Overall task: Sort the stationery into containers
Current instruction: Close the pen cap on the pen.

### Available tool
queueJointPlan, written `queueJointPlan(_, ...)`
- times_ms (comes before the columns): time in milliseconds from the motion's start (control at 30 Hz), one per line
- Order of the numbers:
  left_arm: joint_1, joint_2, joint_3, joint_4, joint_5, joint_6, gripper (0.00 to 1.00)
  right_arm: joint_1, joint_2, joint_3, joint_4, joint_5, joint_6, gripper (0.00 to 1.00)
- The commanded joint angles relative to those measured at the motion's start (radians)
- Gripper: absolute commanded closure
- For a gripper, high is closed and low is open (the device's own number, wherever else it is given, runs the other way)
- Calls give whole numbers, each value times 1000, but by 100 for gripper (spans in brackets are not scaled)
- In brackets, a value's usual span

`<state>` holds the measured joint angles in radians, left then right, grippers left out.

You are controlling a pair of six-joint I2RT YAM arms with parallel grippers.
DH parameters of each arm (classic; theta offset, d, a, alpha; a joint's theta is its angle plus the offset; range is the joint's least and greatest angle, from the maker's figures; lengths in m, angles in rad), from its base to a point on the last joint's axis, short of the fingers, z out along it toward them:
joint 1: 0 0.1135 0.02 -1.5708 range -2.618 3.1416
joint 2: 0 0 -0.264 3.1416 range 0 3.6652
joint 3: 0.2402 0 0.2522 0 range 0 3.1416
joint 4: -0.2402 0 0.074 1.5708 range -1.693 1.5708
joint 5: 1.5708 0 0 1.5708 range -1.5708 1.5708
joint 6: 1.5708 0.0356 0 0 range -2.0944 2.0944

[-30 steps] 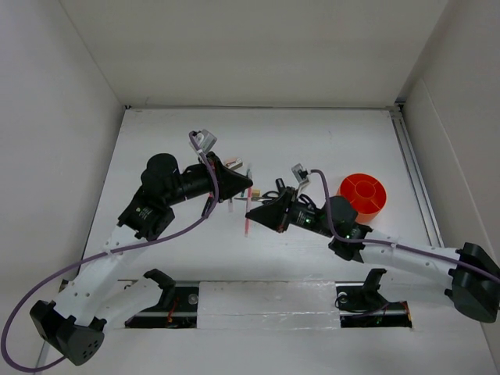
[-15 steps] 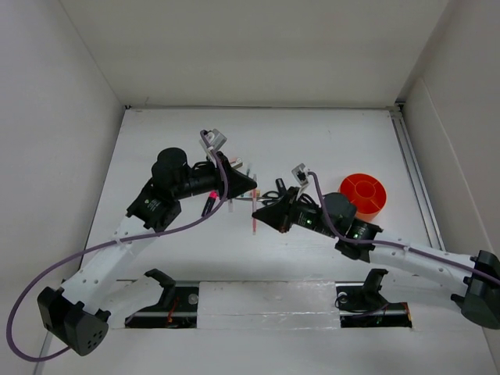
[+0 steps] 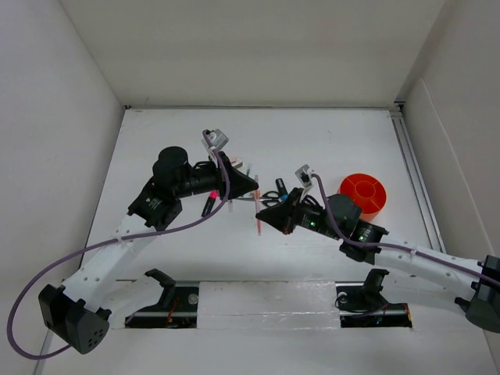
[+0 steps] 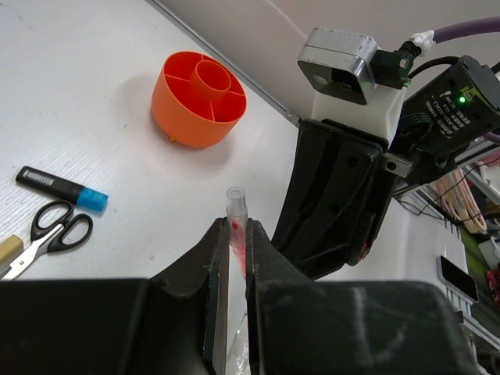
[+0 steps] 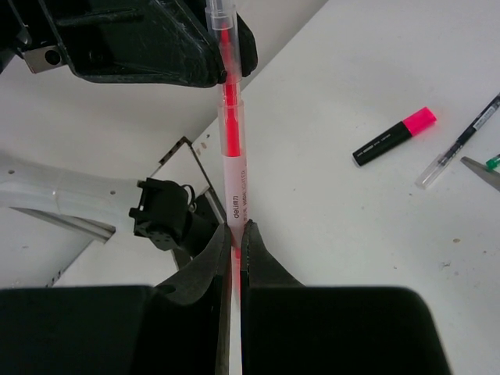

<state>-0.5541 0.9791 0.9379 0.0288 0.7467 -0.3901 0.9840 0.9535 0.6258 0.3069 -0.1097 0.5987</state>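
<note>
Pinching with the left gripper (image 4: 233, 228), black fingers drawn nearly together, the clear-capped end of a red pen (image 5: 232, 164). Clamping the same pen lower down its pale printed barrel with the right gripper (image 5: 234, 232), those fingers likewise almost closed. Bridging the gap between the two tools with this slim, see-through plastic tube, roughly mid-table in the overhead view. Leaving the round orange plastic cup (image 4: 181, 125), split by inner walls around a central tube, standing upright on the white table (image 4: 78, 94), well apart from the pen. Leaving a blocky black marker with a blue cap (image 4: 58, 187) lying flat near the cup, with black-handled scissors (image 4: 55, 226) just beside it and a small tan eraser (image 4: 8, 248) by the blades. Leaving a black marker with a pink cap (image 5: 391, 137) flat elsewhere, near a thin dark pen (image 5: 461, 141).
</note>
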Motion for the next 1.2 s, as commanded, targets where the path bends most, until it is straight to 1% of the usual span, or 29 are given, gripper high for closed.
queueJointPlan(0, -10, 13, 9, -79, 102, 17, 100, -16, -16, 78, 225, 65, 18, 100)
queueJointPlan(200, -10, 3, 9, -50, 123, -4, 100, -16, 43, 109, 274, 53, 18, 100)
queueJointPlan(267, -10, 3, 9, -50, 79, -4, 100, -16, 44, 109, 300, 44, 27, 100)
queueJointPlan(300, -10, 3, 9, -61, 79, -4, 100, -16, 44, 109, 311, 44, 27, 100)
queueJointPlan(533, -10, 23, 18, -108, 69, 26, 100, -34, -36, 91, 311, 116, 18, 100)
queueJointPlan(667, -10, 23, 18, -109, 80, 27, 100, -54, -68, 80, 302, 116, 18, 100)
queueJointPlan(800, -10, 23, 18, -109, 60, 27, 100, -74, -81, 80, 288, 116, 18, 100)
queueJointPlan(933, -10, 23, 18, -109, 36, 27, 100, -114, -70, 80, 288, 82, 30, 100)
queueJointPlan(967, -10, 36, 18, -109, 36, 27, 100, -136, -70, 92, 288, 52, 30, 100)
queueJointPlan(1100, -10, 47, 18, -109, 45, 27, 100, -151, -21, 120, 297, -4, 49, 100)
queueJointPlan(1167, -10, 47, 18, -109, 45, 27, 100, -160, -12, 141, 297, -4, 49, 100)
